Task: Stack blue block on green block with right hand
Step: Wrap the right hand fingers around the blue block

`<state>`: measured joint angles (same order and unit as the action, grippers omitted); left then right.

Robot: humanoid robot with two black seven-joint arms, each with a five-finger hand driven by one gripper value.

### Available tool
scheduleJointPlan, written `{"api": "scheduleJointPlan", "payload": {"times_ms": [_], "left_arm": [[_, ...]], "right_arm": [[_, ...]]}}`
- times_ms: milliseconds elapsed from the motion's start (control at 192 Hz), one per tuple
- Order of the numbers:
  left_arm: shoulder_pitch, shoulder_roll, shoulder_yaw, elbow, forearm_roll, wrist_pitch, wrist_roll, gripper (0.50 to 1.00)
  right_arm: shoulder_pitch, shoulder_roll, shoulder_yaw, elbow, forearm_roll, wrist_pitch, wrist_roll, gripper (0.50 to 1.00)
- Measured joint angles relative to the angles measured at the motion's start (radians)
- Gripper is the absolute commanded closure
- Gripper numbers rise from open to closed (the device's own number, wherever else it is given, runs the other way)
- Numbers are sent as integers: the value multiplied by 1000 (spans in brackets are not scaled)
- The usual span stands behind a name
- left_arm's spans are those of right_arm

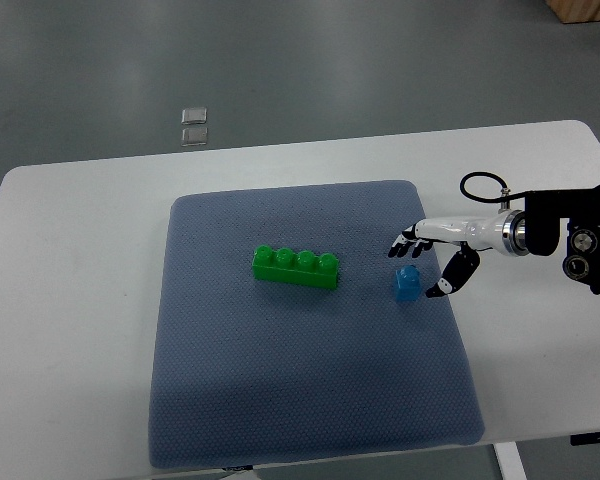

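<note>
Nearest my camera lay the mat (310, 400), a grey-blue textured pad on the white bench (70, 300). On it, the blue block (407, 284) sat near the mat's right edge, a small studded plastic brick, well apart from the green block (296, 267), a long four-stud brick at the mat's middle. My right robot hand (427, 262) hovered just beside the blue block, fingers spread wide, holding nothing. By my reckoning nothing was stacked yet: grasp, carry and placing all remained.
</note>
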<state>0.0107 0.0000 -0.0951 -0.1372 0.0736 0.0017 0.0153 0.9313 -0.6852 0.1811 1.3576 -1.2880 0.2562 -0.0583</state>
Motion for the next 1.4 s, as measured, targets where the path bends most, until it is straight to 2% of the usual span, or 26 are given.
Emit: {"api": "scheduleJointPlan", "payload": {"times_ms": [479,832,1400], "left_arm": [[0,0,0,0,0,0,0,500],[0,0,0,0,0,0,0,500],[0,0,0,0,0,0,0,500]], "right_arm": [[-11,25,-3,0,-9,1,-7,703],[-11,29,-3,-9,-19,-7,-14,771],[-12,39,-9,-9,-23,-8,-14,779]]}}
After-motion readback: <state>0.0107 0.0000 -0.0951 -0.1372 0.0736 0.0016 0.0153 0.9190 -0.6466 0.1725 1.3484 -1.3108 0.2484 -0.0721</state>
